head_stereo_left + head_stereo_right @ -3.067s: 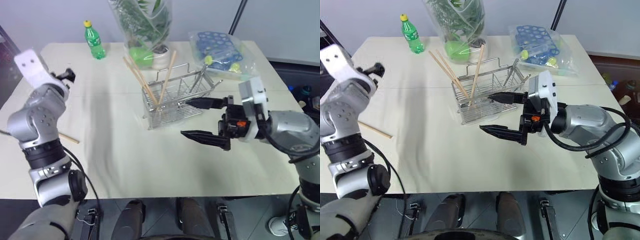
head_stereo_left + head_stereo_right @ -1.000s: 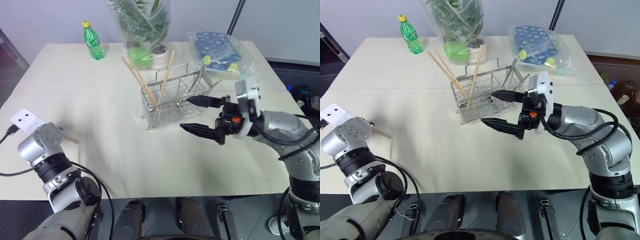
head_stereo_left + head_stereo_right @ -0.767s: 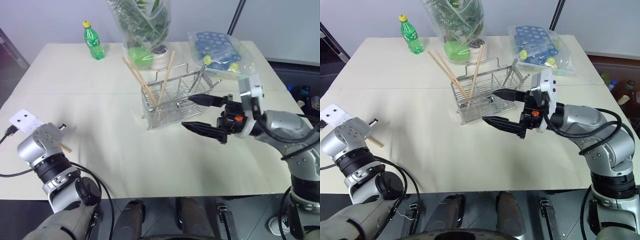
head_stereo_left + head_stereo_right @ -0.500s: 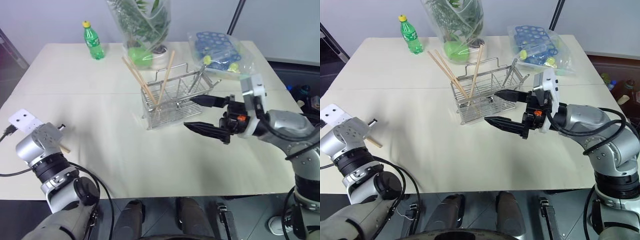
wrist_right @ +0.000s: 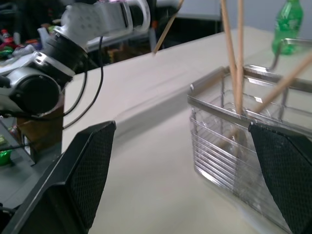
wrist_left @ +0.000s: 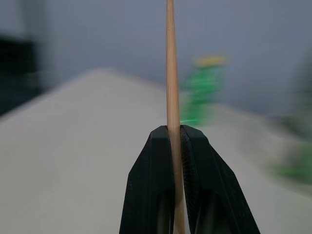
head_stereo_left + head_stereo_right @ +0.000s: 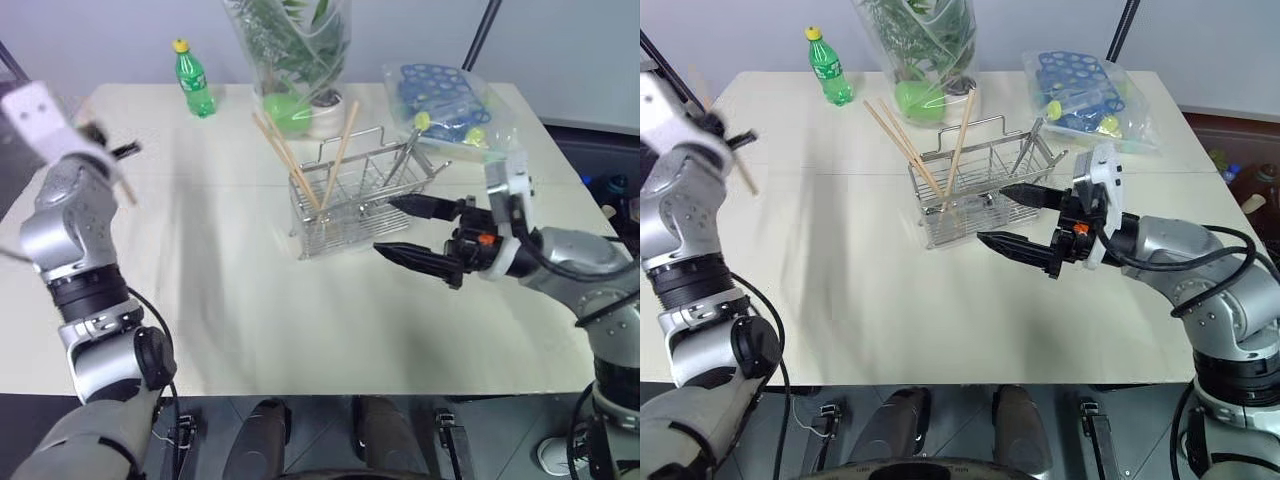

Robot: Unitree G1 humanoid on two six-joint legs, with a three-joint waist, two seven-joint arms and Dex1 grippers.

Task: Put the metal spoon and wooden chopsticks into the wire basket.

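Wooden and thin, one chopstick (image 6: 171, 97) is pinched in the left gripper (image 6: 176, 146), raised above the table's (image 7: 250, 300) left edge. Three wooden chopsticks (image 7: 300, 172) lean in the wire basket (image 7: 360, 205) mid-table, metal spoon (image 7: 405, 150) at its right end. The right gripper (image 7: 400, 227) hovers spread beside it.

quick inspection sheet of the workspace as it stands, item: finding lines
surface: cream table, bare at front
job's things: wire basket holds three wooden chopsticks and the metal spoon; a fourth chopstick is held up
clutter: green bottle, bagged plant, bag of blue items
grippers: left gripper shut on the fourth chopstick; right gripper open beside the basket
cables: black leads on both arms
surroundings: grey wall, dark floor
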